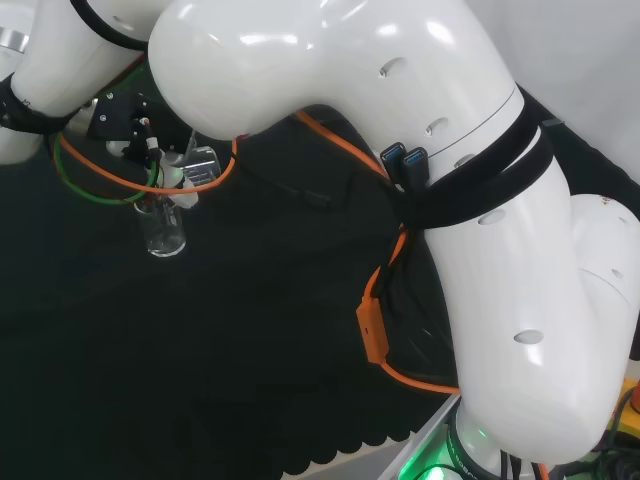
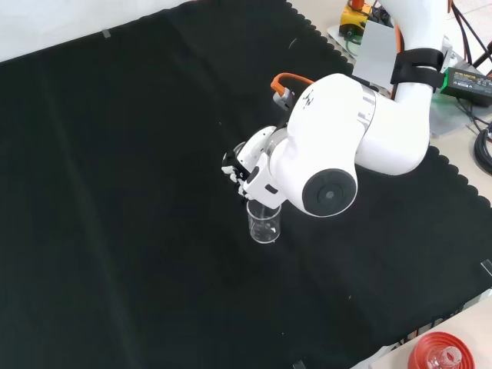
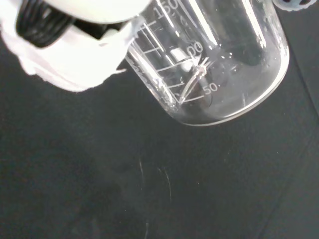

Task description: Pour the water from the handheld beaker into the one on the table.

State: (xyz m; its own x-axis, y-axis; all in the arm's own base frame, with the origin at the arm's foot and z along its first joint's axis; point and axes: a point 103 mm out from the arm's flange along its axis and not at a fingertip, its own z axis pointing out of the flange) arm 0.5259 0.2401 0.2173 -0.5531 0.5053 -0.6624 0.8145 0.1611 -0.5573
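In the wrist view a clear graduated beaker [image 3: 219,64] is held upright, with a white finger of the hand [image 3: 75,55] curled against its wall. I cannot tell how much water it holds. In the head view the hand [image 1: 135,125] sits at the upper left. Just below hangs the same clear beaker [image 1: 161,228], upright above the black cloth. The front view shows this held beaker [image 2: 264,223] right under the hand [image 2: 244,167], partly behind the arm's big white link.
The arm's white links [image 2: 338,154] and orange cable [image 1: 372,330] stand to the right in the head view. A red ribbed stand with a flask [image 2: 438,355] sits at the front view's bottom right corner, off the cloth. Black cloth [image 2: 115,192] spreads wide to the left.
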